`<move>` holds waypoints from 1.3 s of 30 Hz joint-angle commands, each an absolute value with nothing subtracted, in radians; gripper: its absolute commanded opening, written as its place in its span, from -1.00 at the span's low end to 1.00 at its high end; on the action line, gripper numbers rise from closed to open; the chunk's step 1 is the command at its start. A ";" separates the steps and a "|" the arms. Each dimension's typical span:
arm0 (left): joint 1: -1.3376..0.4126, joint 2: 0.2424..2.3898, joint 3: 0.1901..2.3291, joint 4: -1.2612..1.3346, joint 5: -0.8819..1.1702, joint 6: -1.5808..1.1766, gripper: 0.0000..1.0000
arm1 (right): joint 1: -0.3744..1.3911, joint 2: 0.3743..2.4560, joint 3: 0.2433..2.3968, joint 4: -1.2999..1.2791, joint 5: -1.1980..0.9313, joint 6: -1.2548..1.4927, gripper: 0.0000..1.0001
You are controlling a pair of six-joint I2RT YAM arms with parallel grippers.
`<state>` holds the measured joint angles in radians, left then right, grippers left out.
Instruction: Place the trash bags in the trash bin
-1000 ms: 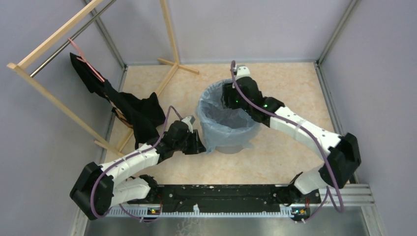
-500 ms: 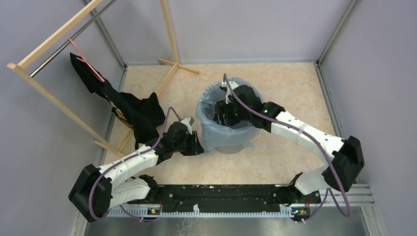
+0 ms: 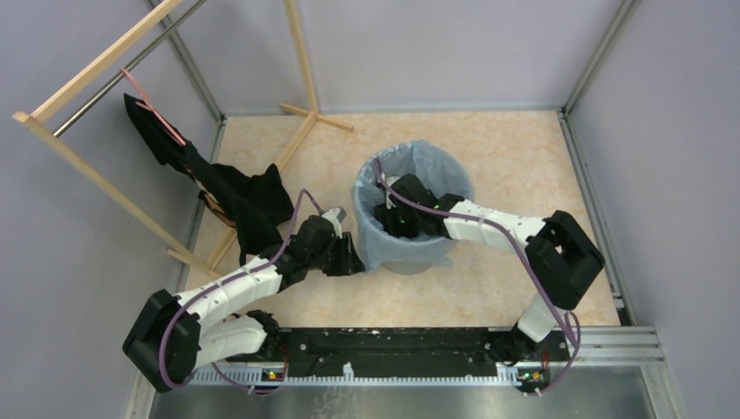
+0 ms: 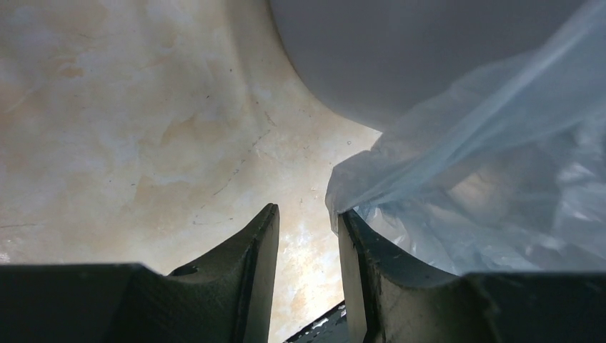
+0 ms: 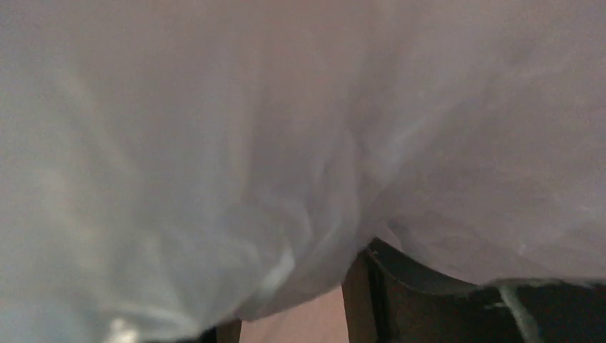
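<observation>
The grey trash bin (image 3: 412,264) stands mid-table, lined with the pale-blue trash bag (image 3: 436,158), whose edge is folded over the rim and hangs down the outside. My right gripper (image 3: 385,218) reaches down inside the bin at its left side. In the right wrist view the bag film (image 5: 214,143) fills the frame and covers the right gripper's (image 5: 293,294) tips, with the fingers apart. My left gripper (image 3: 355,259) sits low at the bin's left foot. There my left gripper (image 4: 307,212) is open over bare table, the bag (image 4: 500,179) resting on its right finger, the bin wall (image 4: 400,50) ahead.
A black cloth hangs on a pink hanger from a wooden rack (image 3: 87,166) at the left, close behind my left arm. The rack's other leg is at the back. Grey enclosure walls surround the table; a metal rail (image 3: 393,349) runs along the near edge.
My right gripper has moved from the bin's far rim down and leftward into the bin, with the elbow folding in toward the centre. The left arm has barely moved.
</observation>
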<state>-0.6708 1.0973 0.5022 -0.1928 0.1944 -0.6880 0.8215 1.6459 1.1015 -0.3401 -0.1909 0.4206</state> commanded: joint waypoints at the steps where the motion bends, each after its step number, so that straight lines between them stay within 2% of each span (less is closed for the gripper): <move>1: -0.677 1.098 0.511 -0.150 0.205 -0.694 -0.15 | 0.826 1.727 1.084 -0.227 -0.169 0.460 -0.08; 5: -0.677 1.088 0.510 -0.162 0.198 -0.687 -0.14 | 0.827 1.800 1.144 -0.302 -0.142 0.458 -0.07; 8: -0.676 1.081 0.501 -0.164 0.193 -0.686 -0.14 | 0.837 1.754 1.207 -0.399 -0.090 0.448 -0.05; 14: -0.677 1.085 0.501 -0.165 0.191 -0.678 -0.13 | 0.853 1.554 1.290 -0.524 -0.027 0.420 0.27; 22: -0.676 1.116 0.523 -0.200 0.158 -0.635 -0.12 | 0.853 1.445 1.419 -0.644 0.021 0.380 0.40; 25: -0.677 1.110 0.523 -0.207 0.157 -0.638 -0.11 | 0.845 1.404 1.455 -0.646 0.137 0.337 0.50; 31: -0.678 1.097 0.501 -0.188 0.173 -0.674 -0.10 | 0.741 1.391 1.401 -0.553 0.273 0.271 0.49; 39: -0.678 1.073 0.495 -0.195 0.174 -0.681 -0.08 | 0.724 1.477 1.211 -0.336 0.232 0.334 0.49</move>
<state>-0.6735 1.1065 0.4934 -0.2020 0.1753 -0.6804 0.7177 1.4284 1.2949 -0.4610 0.2420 0.2947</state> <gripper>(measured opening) 0.455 0.745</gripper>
